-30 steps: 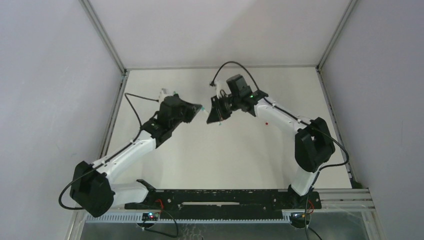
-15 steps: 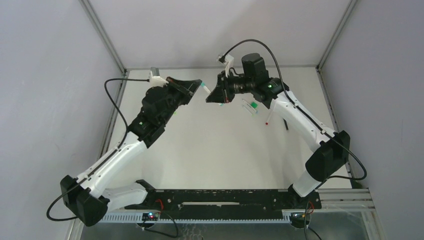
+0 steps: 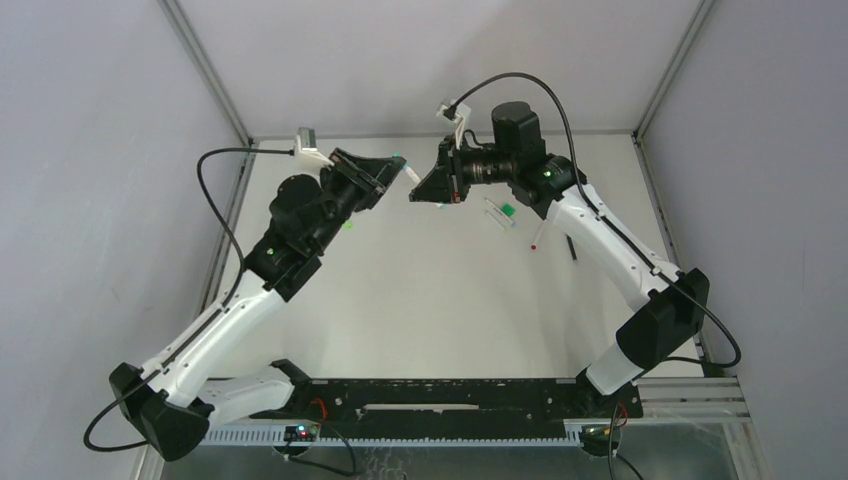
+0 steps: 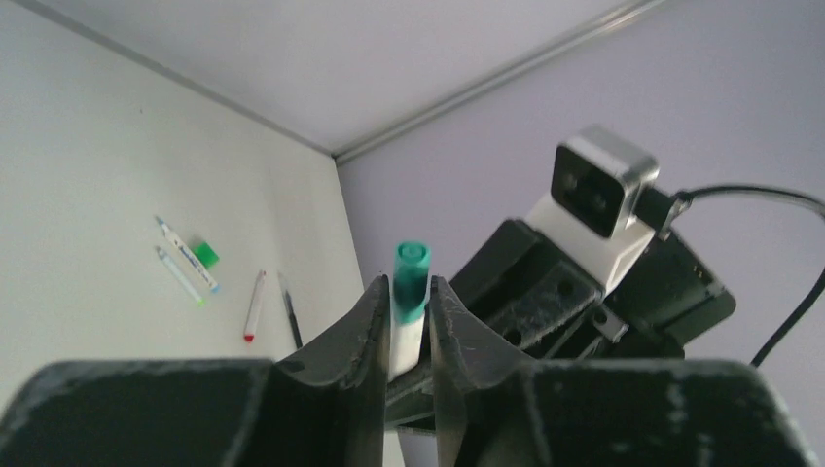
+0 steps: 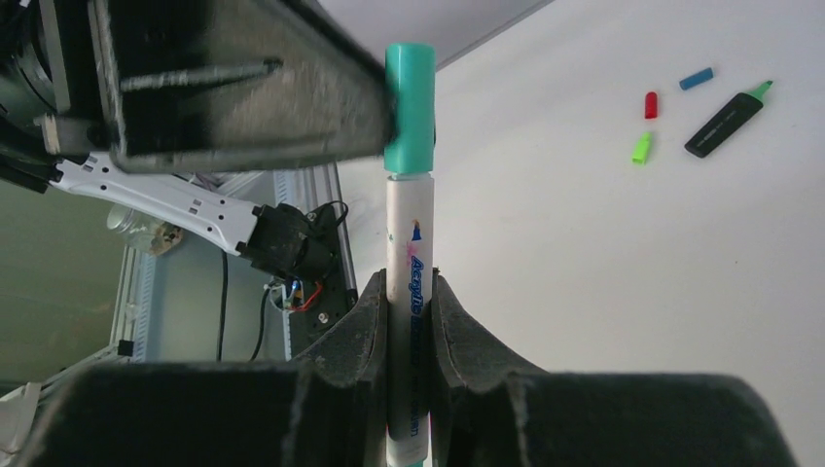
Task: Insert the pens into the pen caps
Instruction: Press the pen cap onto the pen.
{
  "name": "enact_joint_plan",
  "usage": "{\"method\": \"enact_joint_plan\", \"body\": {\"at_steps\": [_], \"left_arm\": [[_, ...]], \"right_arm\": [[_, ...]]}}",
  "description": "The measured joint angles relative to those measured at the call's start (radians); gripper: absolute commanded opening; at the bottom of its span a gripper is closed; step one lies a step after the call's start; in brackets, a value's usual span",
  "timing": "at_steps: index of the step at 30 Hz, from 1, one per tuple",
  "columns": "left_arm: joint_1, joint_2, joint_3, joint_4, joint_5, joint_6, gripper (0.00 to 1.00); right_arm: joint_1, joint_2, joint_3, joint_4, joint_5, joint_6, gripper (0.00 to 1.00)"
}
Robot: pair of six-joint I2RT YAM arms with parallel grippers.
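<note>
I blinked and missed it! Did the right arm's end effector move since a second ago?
Yes. In the top view the right end effector, gripping its pen, shifted toward the table's far edge.

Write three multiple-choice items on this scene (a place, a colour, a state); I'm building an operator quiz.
1. The black marker lies: A) on the table near the red cap; B) propped against a wall; C) inside a box.
2. The cap on the held white pen is: A) red; B) teal; C) yellow.
3. The right gripper is: A) open and empty; B) shut on the white pen; C) shut on a loose cap.
Answers: 1 A, the right wrist view shows it flat on the table; 2 B, both wrist views show teal; 3 B, its fingers press the barrel from both sides.
</note>
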Motion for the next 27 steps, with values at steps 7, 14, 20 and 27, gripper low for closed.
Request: {"method": "enact_joint_plan", "body": {"at_steps": [7,14,20,27], "left_arm": [[-0.022,-0.041,0.0,-0.062,0.038,0.027,0.56],[-0.022,-0.177,-0.051,-0.006,0.08,0.133,0.79],[-0.019,-0.272,-0.149,0.17,0.202,0.27,0.85],[0.012,-0.211,-0.146,0.363,0.278,0.297,0.81]], "right_arm": [[-0.003,0.0,0.0,0.026,-0.032,0.005,0.0],[-0.024,-0.023,-0.001,0.03,-0.095,0.005,0.0],[-0.056,-0.051,-0.001,0.032,-0.208,0.004,0.0],[-0.063,-0.073,-0.001,0.011,-0.328,-0.004,0.0]]}}
